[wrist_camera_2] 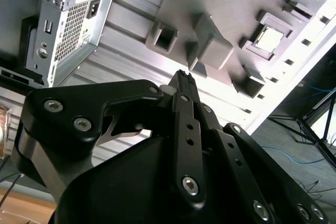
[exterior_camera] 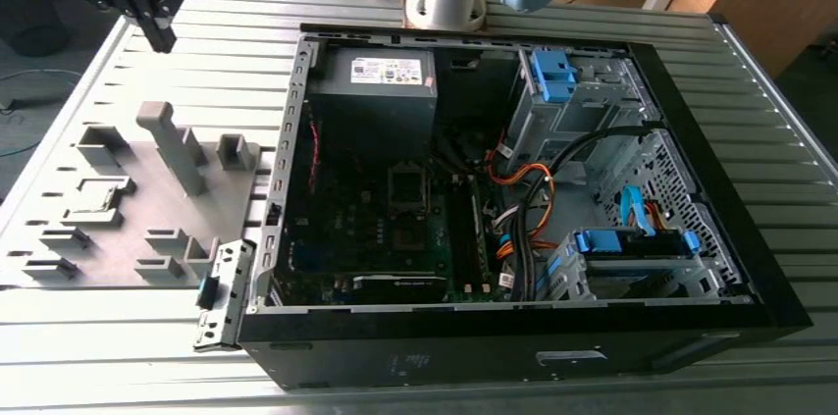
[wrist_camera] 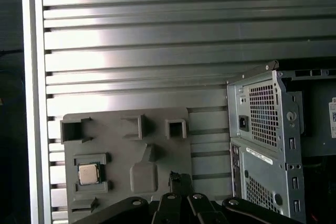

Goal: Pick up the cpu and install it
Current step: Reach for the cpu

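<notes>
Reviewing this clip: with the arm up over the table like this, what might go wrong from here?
The end effector looks shut and hangs away from the cpu; descending shut, it could press on the chip rather than grasp it. The cpu lies in a pocket of the grey fixture among raised blocks, which the end effector could strike on approach.

The exterior view looks steeply down from well back over the open computer case (exterior_camera: 458, 351) and the grey parts tray (exterior_camera: 137, 214). Both wrist views look past the gripper (wrist_camera_2: 184, 75) (wrist_camera: 181, 178) at that tray from closer, and both show the case's rear.
</notes>
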